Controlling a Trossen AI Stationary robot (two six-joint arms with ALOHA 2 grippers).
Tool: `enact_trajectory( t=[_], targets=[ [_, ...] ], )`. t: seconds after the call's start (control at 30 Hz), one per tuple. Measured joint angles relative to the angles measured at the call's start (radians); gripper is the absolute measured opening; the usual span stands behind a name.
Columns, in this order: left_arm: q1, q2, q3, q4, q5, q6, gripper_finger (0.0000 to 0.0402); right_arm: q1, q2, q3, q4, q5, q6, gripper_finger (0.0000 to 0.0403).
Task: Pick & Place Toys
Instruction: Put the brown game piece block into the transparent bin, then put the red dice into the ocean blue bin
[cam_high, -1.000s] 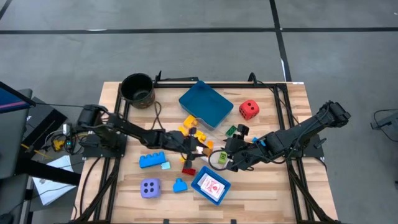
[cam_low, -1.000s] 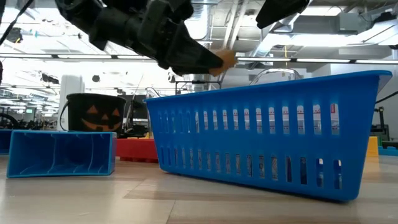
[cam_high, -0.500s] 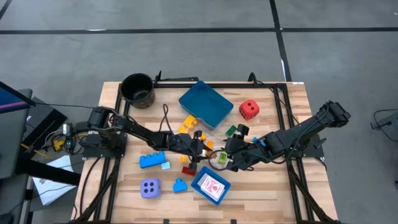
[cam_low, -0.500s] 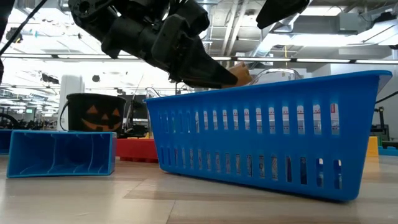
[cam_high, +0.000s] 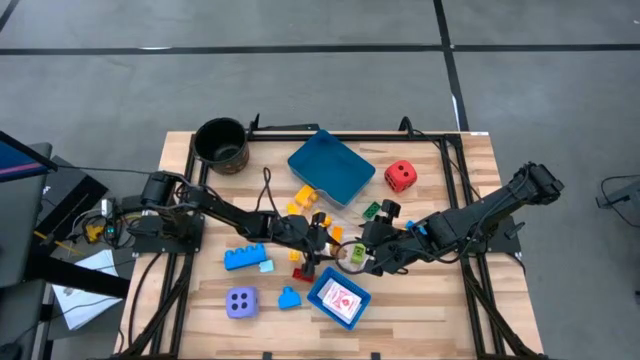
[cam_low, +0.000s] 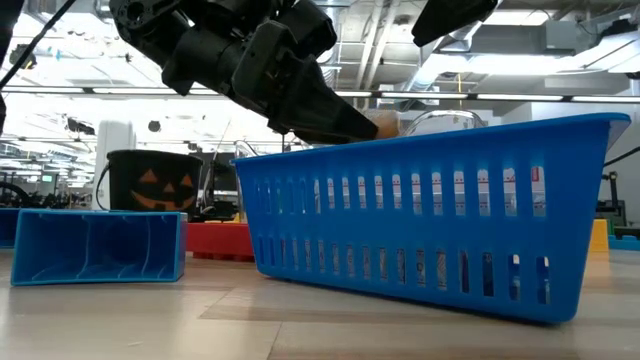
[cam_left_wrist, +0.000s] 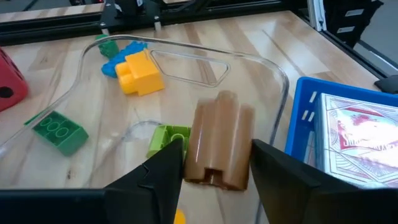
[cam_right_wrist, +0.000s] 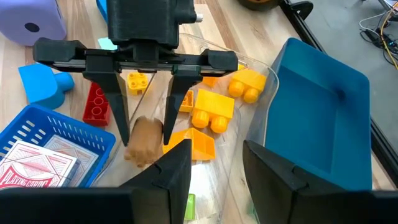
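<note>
So the left tool (cam_left_wrist: 211, 163) sits mid-frame in the high view with a tan ridged plastic brick (cam_left_wrist: 219, 140) between its fingers. The fingers look like they're letting go, so I can't call it a firm grip. The right tool (cam_right_wrist: 214, 163) faces it just to the right, with its fingers parted on what looks like a clear plastic bin (cam_right_wrist: 252, 134), though whether it's actually pinching that I can't tell.

The brick looks light, stiff and a bit slick, so I'd take it across its flat sides.

Just beside it toward the bottom is a small blue slotted plastic basket (cam_high: 322, 296) with white red-printed cards (cam_right_wrist: 31, 163) inside. Yellow bricks (cam_right_wrist: 212, 112), a red brick (cam_right_wrist: 96, 102) and green bricks (cam_left_wrist: 59, 130) crowd the wooden desk (cam_high: 440, 310) nearby.
</note>
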Motion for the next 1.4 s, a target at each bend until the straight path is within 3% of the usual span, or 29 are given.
enact_trajectory(
  t=[0.37,0.77,1.03,1.4],
  targets=[
    [0.0,0.0,0.0,0.0,0.0,0.0,0.0235,0.0,0.0,0.0,0.0,0.0,0.0,0.0136],
    [-0.003,-0.036,-0.002,-0.032,0.001,0.0,0.0238,0.0,0.0,0.0,0.0,0.0,0.0,0.0136],
    [-0.012,-0.131,-0.006,-0.142,0.0,-0.001,0.0237,0.0,0.0,0.0,0.0,0.0,0.0,0.0136],
    [-0.015,-0.317,-0.005,-0.428,-0.001,-0.034,0.0237,0.0,0.0,-0.001,-0.001,0.0,0.0,0.0136]
  ],
)
